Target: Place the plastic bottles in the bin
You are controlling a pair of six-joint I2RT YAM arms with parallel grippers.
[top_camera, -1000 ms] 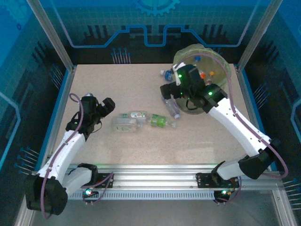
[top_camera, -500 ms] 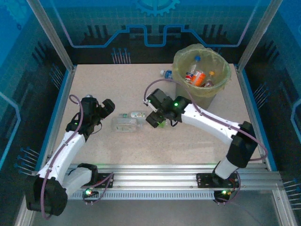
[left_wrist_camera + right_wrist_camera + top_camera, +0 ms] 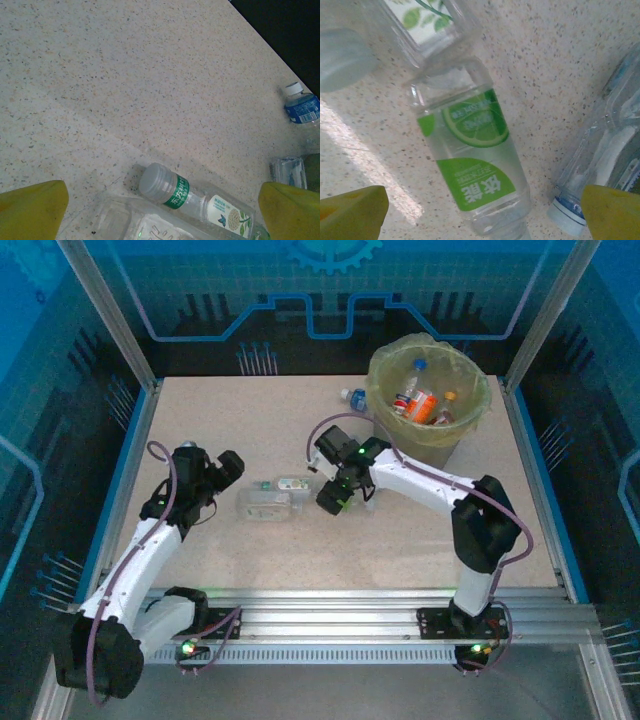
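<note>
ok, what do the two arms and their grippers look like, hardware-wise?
The left arm and right arm have white tubular links, black joint housings and a lavender cable looping along each. Small green lights dot both arms. The left gripper and right gripper are black, with yellow fingertips in the wrist views.

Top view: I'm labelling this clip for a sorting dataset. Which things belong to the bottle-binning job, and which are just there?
Job:
bin
binned bottles
lime-label bottle
green-band bottle
square clear bottle
blue-label bottle, beside the bin

Just there:
table
front rail
blue back panel
</note>
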